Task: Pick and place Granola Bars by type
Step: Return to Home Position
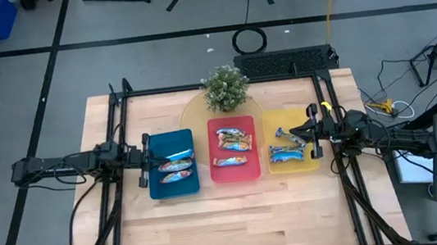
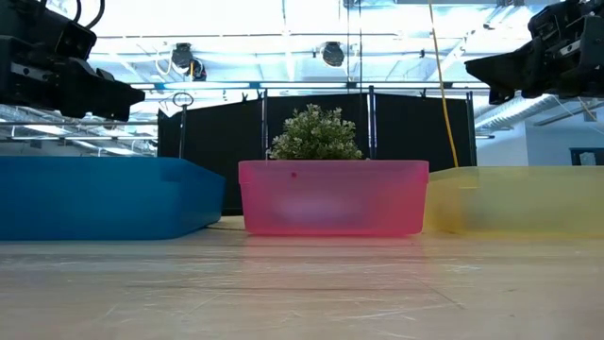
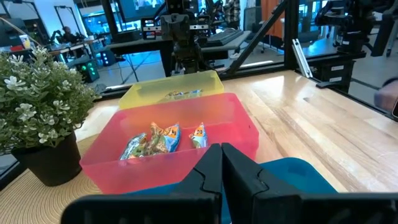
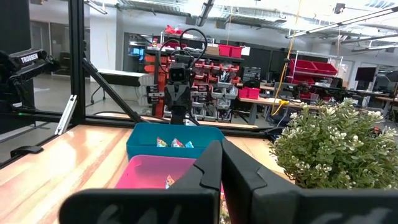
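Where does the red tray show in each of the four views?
High view: red tray mid-picture, just below the plant.
Low view: red tray centre, plant behind it.
Left wrist view: red tray just past the left claw, plant beside it.
Right wrist view: red tray partly hidden by the right claw, plant alongside.
Shared landmark: the plant.

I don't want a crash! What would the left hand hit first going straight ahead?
Likely the right hand, facing it; the left hand sits higher than the red tray between them, though depth is unclear.
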